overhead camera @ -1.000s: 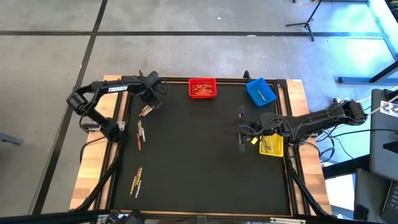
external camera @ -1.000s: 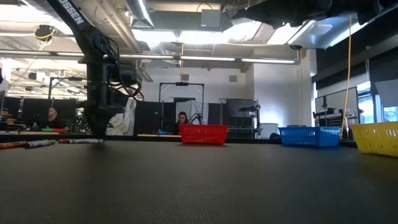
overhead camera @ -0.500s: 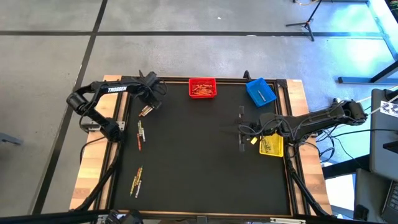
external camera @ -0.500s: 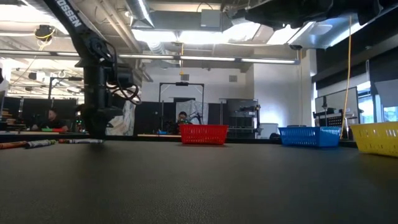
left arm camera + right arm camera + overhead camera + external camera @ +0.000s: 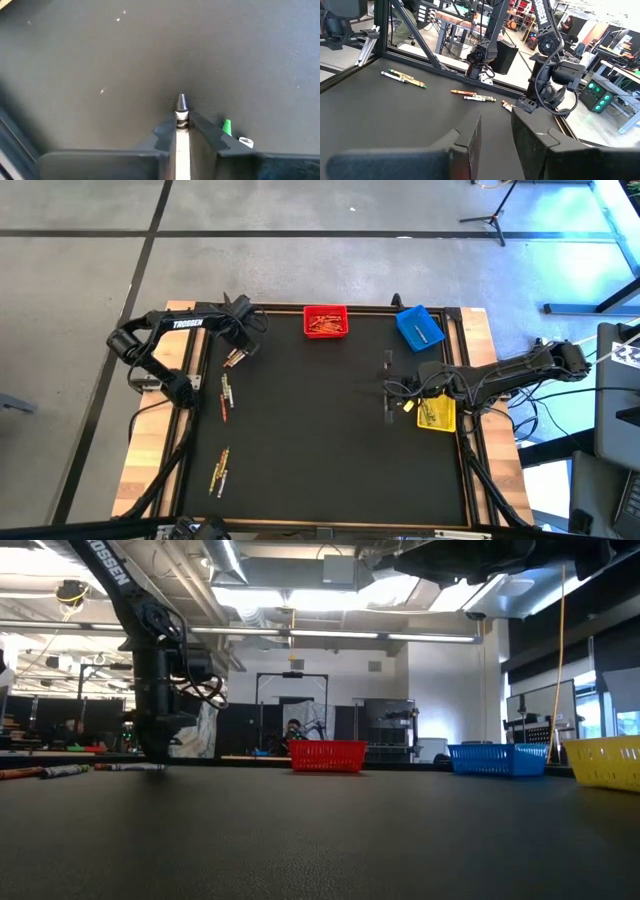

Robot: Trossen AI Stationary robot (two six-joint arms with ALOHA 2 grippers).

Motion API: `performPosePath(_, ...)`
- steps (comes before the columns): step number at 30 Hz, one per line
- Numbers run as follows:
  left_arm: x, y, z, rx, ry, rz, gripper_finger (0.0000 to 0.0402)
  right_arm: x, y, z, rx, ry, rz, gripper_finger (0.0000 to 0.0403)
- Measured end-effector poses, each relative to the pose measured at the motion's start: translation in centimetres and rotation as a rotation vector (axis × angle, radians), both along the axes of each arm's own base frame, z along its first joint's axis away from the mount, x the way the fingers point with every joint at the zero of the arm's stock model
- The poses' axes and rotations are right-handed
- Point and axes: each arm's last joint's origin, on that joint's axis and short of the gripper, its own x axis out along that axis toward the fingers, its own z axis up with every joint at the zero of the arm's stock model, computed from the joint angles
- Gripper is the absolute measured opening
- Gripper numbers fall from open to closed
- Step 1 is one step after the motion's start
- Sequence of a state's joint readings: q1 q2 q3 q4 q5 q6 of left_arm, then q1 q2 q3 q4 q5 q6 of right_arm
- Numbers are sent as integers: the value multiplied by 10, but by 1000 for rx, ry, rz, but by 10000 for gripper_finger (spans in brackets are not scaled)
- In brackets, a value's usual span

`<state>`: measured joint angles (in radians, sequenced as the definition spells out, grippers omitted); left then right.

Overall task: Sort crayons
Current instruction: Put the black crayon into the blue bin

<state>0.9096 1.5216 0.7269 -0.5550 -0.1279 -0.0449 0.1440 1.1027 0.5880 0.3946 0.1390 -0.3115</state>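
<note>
black pebbled mat (image 5: 330, 420), left gripper (image 5: 181, 131) clamped on thin paper-wrapped crayon (image 5: 181, 112), right gripper (image 5: 492, 131) parted, empty

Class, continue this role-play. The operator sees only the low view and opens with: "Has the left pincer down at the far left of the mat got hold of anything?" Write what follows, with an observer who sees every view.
Observer: Yes. The left pincer is closed on a pale-wrapped, dark-tipped crayon.
Operator: Is the red plastic mesh bin holding anything?
Observer: From above, the red plastic mesh bin holds red and orange crayons.
Operator: Where is the other pincer?
Observer: The right pincer hangs open and empty over the mat beside the yellow plastic bin.
</note>
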Motion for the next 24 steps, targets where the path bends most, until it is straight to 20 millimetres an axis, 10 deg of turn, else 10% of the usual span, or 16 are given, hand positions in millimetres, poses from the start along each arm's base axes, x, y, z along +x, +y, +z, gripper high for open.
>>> performPosePath(24,11,-14,23,100,-57,-106,10,0,0,1,78,-13,-17,124)
